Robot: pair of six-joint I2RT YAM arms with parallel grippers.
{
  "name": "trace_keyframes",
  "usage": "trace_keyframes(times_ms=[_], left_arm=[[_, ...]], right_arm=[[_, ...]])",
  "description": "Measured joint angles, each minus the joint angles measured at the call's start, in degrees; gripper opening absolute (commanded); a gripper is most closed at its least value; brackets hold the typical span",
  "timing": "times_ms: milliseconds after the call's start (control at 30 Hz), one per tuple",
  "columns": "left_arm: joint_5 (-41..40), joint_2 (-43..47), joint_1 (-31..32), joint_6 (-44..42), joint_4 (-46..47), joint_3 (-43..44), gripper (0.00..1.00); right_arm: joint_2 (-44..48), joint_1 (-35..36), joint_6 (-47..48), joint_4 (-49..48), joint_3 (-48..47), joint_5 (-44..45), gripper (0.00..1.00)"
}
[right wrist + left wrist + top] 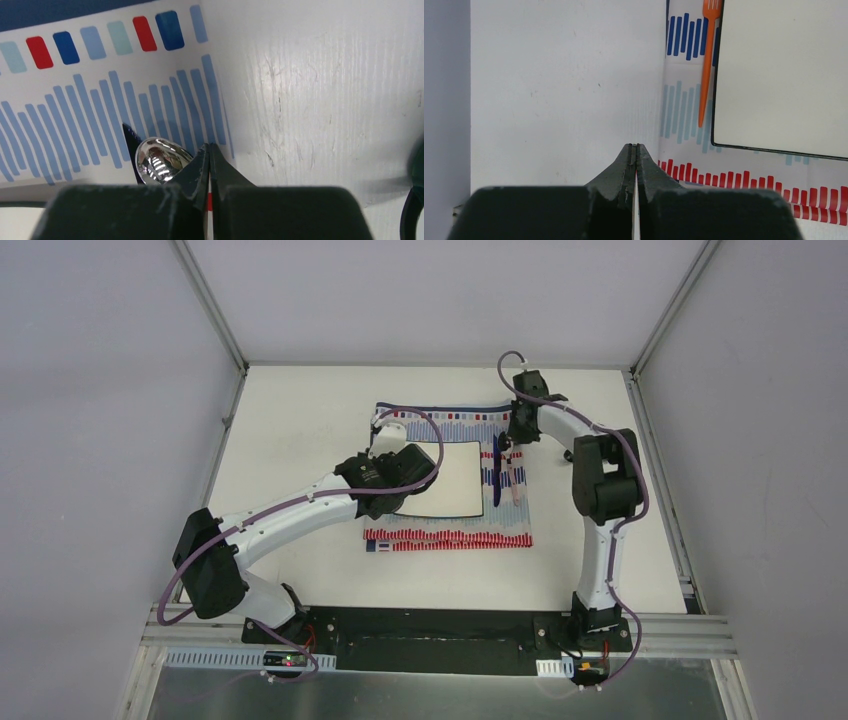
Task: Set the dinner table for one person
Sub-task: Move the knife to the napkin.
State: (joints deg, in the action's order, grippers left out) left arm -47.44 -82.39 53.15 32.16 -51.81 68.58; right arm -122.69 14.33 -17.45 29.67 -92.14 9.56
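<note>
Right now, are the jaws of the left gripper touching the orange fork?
Apart. In the left wrist view the left gripper is shut over the dinner table; a strip of cloth separates it from the orange fork.

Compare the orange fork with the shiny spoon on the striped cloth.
The orange fork is matte orange; the spoon is mirror-bright metal. The fork shows nearly full length, tines included; only the spoon's bowl shows, the rest hidden behind the right gripper. The fork lies along the plate's dark rim; the spoon lies near the striped cloth's edge beside a dark blue piece. Both lie on the cloth.
</note>
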Motion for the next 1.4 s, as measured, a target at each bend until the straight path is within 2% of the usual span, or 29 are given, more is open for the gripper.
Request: trace_keyframes(times_ms=[333,633,1033,1400], left_arm=[[0.61,0.24,0.0,0.02,0.02,-0.15,0.0],[1.4,0.31,0.0,0.04,0.04,-0.15,0.0],[1.55,0.31,0.0,0.04,0.07,-0.15,0.0],[1.55,0.31,0.0,0.04,0.55,-0.63,0.0]], right_arm=[[6.01,0.59,-1.73,-3.37,9.44,-1.18,0.0],[11.63,4.42,-2.71,-2.4,16.92,-0.35,0.0],[15.26,8.17,-4.11,-2.47,21.9,2.27,0.0],[15.32,8.7,-4.9,-2.36,22.03,3.89,0.0]])
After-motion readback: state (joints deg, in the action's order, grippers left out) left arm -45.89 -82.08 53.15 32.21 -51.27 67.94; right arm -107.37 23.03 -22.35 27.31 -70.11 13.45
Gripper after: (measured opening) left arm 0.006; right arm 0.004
